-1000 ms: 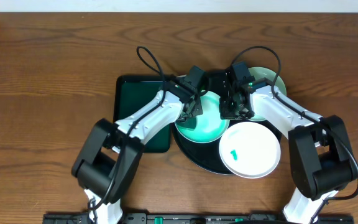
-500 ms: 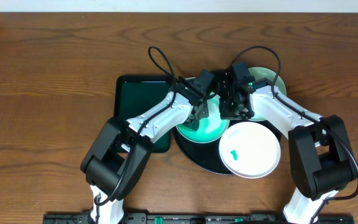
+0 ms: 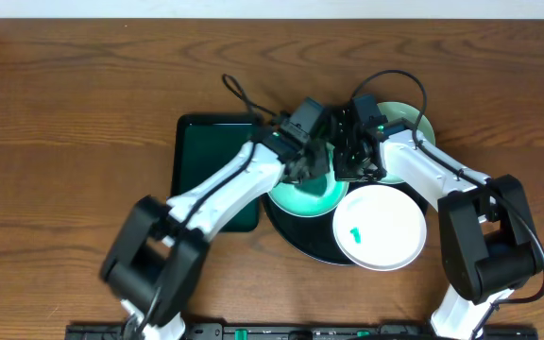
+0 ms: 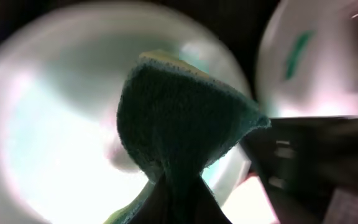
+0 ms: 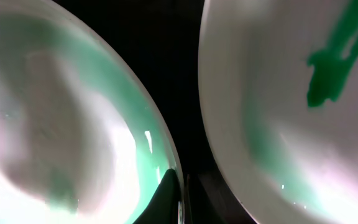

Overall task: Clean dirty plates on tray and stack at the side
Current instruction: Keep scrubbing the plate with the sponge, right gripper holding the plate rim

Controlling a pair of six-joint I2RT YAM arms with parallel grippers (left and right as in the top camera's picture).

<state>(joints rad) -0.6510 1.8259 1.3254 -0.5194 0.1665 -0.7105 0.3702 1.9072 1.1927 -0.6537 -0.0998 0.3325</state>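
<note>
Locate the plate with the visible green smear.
In the overhead view, the smeared plate lies at the near-right edge of the black tray, just right of the mint plate.

The tray (image 3: pixel 296 234) holds a left plate (image 3: pixel 305 198) and, further forward, a right plate (image 3: pixel 385 231); a third plate (image 3: pixel 414 121) seems behind, also on it.

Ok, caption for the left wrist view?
Dark green sponge over a pale-mint plate, green-smeared plate beside it.
</note>
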